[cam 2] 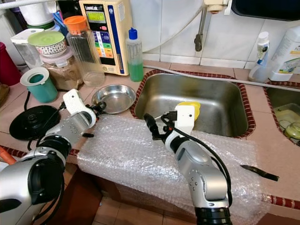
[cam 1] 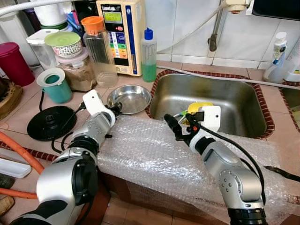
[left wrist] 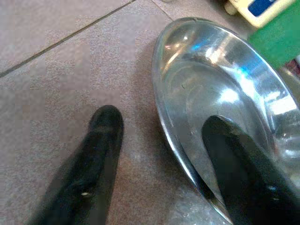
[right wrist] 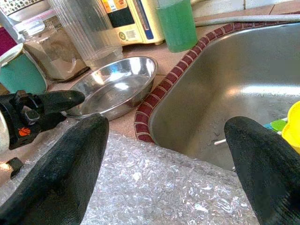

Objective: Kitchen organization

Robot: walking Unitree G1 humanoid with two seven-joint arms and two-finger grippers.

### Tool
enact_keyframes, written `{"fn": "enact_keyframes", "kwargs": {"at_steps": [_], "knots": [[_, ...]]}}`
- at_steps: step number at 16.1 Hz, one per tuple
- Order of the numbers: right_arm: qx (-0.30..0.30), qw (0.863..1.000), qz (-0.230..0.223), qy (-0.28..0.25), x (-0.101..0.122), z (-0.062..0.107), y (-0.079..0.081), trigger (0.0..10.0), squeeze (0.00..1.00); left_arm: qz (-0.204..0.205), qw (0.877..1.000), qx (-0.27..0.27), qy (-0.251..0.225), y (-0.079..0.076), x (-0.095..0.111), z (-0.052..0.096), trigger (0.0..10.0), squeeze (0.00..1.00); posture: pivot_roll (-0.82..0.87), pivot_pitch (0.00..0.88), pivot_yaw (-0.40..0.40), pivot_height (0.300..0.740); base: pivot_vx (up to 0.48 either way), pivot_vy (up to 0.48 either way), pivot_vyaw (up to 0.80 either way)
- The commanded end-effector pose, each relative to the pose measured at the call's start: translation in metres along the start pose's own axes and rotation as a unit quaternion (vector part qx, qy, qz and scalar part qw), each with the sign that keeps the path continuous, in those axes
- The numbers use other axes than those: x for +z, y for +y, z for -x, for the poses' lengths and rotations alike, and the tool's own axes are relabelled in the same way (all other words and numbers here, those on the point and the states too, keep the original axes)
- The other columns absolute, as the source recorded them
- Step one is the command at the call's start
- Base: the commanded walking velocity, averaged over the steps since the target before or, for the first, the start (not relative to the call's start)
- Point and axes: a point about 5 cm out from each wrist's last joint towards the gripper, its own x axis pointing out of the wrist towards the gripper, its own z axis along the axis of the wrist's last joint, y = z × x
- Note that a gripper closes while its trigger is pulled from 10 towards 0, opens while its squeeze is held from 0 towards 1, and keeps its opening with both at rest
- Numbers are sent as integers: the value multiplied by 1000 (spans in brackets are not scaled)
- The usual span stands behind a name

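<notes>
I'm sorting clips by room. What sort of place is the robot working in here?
Very likely a home kitchen counter: a steel sink set in a tiled worktop, a bottle of green liquid that may be dish soap, and a steel bowl at the left gripper.

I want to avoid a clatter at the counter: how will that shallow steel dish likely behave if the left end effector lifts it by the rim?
The steel dish looks thin and shallow, so probably light and stiff. Its polished rim, straddled by the open left end effector, may slip between the smooth black fingers. Held at one edge only, it would likely tilt downward.
</notes>
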Motion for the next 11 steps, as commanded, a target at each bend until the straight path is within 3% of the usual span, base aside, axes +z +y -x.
{"fn": "enact_keyframes", "kwargs": {"at_steps": [1,11], "knots": [[0,1000,6,-6,5,0,1,10000,0,7,1000,11,15,5,-2,0,0,0,-23,0,106,740,0,0,0],[7,1000,8,0,2,-2,3,10000,0,-28,998,47,33,25,-9,2,0,0,-1,0,92,740,0,0,0]]}}
